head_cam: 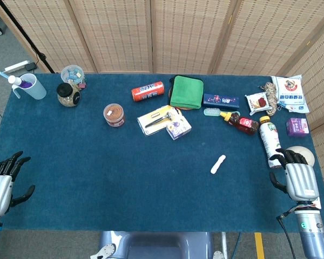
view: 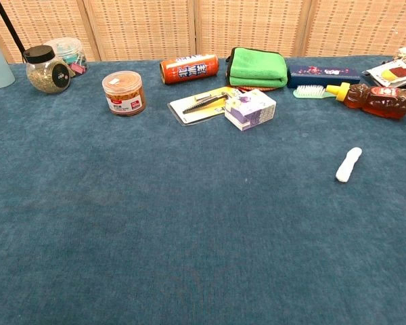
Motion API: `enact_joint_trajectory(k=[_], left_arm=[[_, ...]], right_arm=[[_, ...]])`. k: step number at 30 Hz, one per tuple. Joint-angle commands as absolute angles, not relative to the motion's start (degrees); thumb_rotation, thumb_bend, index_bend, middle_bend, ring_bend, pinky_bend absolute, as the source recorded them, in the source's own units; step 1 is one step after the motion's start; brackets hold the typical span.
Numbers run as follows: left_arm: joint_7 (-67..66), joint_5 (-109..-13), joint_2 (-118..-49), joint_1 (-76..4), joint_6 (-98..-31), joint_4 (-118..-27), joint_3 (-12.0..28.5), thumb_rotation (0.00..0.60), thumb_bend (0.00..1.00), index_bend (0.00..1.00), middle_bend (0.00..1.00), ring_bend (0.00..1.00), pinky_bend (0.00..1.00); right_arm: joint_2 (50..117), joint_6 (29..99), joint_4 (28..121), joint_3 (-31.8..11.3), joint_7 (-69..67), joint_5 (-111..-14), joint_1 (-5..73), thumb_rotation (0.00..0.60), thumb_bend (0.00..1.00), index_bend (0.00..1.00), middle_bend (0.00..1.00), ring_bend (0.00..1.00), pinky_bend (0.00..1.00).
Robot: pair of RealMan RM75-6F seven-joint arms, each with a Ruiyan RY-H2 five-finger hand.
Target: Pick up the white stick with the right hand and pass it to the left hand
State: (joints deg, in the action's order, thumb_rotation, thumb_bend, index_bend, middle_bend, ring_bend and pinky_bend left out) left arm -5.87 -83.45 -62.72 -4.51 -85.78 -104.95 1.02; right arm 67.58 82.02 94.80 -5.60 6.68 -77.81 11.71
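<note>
— Both hands sit at the near edge of the blue surface point(head_cam: 124, 183). What lies around them?

— Beyond the right hand's fingers point(head_cam: 294, 157) lie a white bottle point(head_cam: 269, 139) and a pale round thing, partly hidden. Farther off are a honey bottle point(view: 372, 99), a purple box point(head_cam: 297, 127) and snack packets.

— And the white stick point(view: 348, 164)?

— Flat on the surface, off to the thumb side of the right hand point(head_cam: 300, 180), apart from it, with nothing between.

— How are the hands posed?

— Right hand back-up, fingers pointing away, loosely spread, holding nothing. Left hand point(head_cam: 1, 186) at the near left corner, back-up too, its fingers point(head_cam: 12, 162) apart and empty, well away from the stick.

— Anything mid-surface?

— A jar point(view: 124, 93), an orange can point(view: 189, 69), a green cloth point(view: 258, 66) and a small box point(view: 249, 109), all far ahead of the fingers.
</note>
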Motion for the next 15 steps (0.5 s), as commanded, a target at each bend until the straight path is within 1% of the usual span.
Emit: enact_joint_trajectory(k=[1, 15], left_arm=[[-6.20, -83.19, -62.94, -4.76, -85.11, -104.97, 1.05, 0.600, 0.27, 0.19, 0.10, 0.13, 0.13], [-5.57, -82.84, -62.32, -5.61, -83.76, -105.73, 1.89, 0.600, 0.27, 0.19, 0.10, 0.13, 0.13]], right_arm=[[67.69, 81.57, 94.61, -5.72, 6.63, -77.55, 11.73, 0.600, 0.40, 0.38, 0.24, 0.21, 0.21], [67.12, 80.02, 95.08, -6.21, 5.81, -77.07, 11.69, 0.600, 0.40, 0.38, 0.24, 0.21, 0.22]])
